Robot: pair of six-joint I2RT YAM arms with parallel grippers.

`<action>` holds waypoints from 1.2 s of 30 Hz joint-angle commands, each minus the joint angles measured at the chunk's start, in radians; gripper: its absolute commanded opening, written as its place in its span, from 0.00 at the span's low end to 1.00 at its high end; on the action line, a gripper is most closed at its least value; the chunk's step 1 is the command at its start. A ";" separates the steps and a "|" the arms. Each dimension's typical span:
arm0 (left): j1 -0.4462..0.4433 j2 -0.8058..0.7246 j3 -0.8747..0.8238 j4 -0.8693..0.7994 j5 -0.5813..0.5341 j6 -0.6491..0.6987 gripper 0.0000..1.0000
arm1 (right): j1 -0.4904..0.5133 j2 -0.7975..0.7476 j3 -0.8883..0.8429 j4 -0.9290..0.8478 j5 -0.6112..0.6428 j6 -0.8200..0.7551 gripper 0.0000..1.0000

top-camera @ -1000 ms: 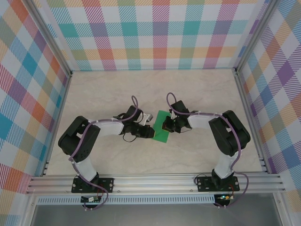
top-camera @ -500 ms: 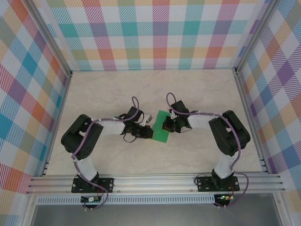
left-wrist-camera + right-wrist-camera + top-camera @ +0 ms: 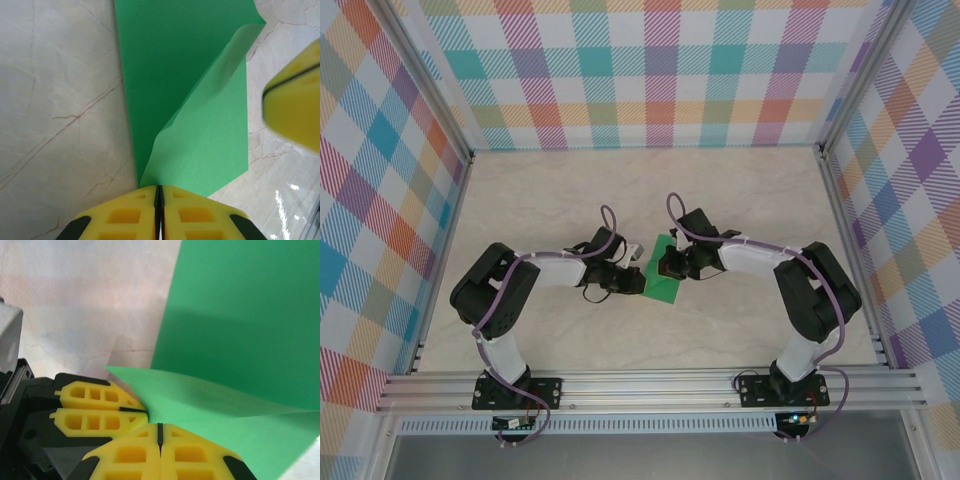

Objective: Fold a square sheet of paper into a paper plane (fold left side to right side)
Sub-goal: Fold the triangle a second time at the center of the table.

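A small green sheet of paper [image 3: 663, 289] lies on the pale marbled table [image 3: 750, 190] just below the middle of the frame. The left arm [image 3: 545, 270] bends in from the lower left, and the left gripper [image 3: 639, 281] sits at the sheet's left edge. The right arm [image 3: 760, 258] curves in from the lower right, and the right gripper [image 3: 668, 266] is over the sheet's upper part. Plaid walls [image 3: 640, 70] close the top, left and right. An aluminium rail [image 3: 650, 385] runs along the bottom.

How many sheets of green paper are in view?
1: the thin bright-green square sheet of paper, partly folded, on the pale marbled table between the left end effector and right end effector.
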 commanded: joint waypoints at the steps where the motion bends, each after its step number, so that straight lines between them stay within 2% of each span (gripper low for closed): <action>1: -0.011 0.031 -0.014 -0.064 -0.091 0.030 0.11 | 0.028 0.048 0.036 -0.007 -0.032 0.003 0.00; 17: -0.028 0.032 -0.009 -0.078 -0.121 0.034 0.10 | 0.047 0.147 0.087 -0.046 -0.008 0.007 0.00; 36: -0.028 0.034 -0.014 -0.091 -0.141 0.039 0.09 | 0.011 0.138 0.081 -0.173 0.089 -0.046 0.00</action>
